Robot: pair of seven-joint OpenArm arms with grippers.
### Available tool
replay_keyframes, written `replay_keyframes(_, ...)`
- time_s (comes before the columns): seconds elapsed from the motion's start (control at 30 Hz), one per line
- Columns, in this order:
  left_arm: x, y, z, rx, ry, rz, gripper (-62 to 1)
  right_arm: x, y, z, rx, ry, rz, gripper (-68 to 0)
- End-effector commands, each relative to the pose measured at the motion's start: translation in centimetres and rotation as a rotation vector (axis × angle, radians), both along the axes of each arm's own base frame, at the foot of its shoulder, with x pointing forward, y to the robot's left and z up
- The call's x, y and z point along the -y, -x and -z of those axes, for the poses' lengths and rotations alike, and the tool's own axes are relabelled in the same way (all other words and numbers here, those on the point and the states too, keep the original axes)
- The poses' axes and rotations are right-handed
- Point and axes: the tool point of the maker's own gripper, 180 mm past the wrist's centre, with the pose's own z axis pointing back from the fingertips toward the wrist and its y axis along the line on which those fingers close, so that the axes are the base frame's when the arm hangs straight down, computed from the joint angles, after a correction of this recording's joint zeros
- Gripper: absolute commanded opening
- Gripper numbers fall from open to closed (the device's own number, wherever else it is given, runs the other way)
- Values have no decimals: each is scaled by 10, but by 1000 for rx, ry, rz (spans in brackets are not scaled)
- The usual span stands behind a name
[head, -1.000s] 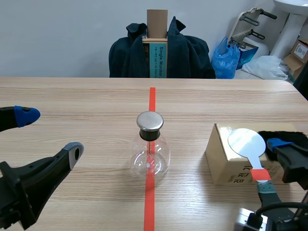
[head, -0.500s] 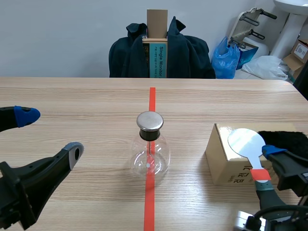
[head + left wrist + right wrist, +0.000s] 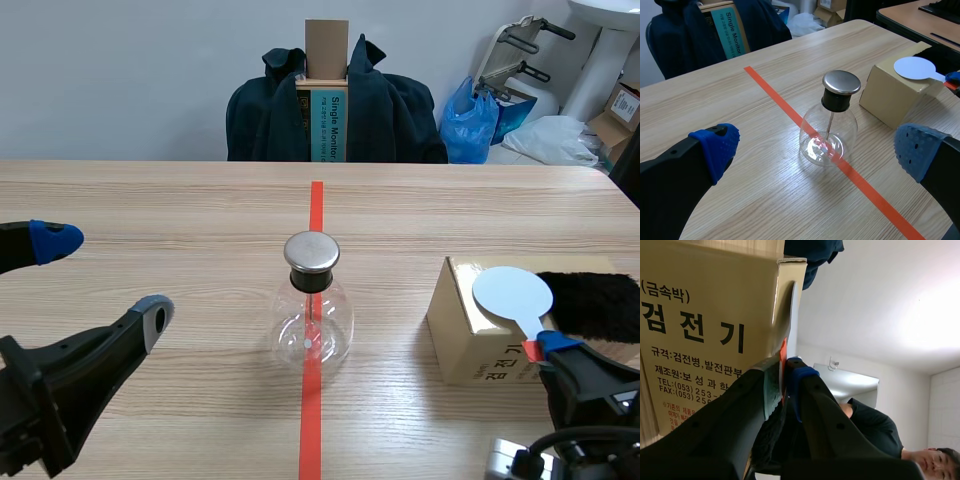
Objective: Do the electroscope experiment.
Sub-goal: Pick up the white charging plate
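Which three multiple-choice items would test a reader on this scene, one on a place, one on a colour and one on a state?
1. Where does the flask stand?
A. on a plate
B. on the red tape
C. on a tray

2. What colour is the disc of the paddle?
A. white
B. black
C. red

3. How is the right claw?
A. open
B. shut on the flask
C. shut on the paddle

Key:
1 B, the tape runs under the flask.
2 A, the disc lying on the box is white.
3 C, its fingers pinch the paddle's handle.
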Motion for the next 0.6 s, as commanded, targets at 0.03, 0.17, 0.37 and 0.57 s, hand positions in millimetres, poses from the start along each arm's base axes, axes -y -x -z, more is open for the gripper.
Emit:
replay_keyframes(0.03, 4, -1, -9, 26, 20, 12, 14, 7, -8, -23, 77, 2, -6, -668)
replay_keyframes(0.17, 4, -1, -8, 24, 18, 12, 14, 13, -15, -63, 192, -36, -12, -667)
replay_keyframes(0.37, 5, 0, -5, 26, -19, 23, 14, 23, -24, -127, 325, -124, -37, -667)
replay_keyframes(0.57, -7, -13, 25, -59, -152, 47, -182, 33, -37, -192, 469, -242, -46, -667)
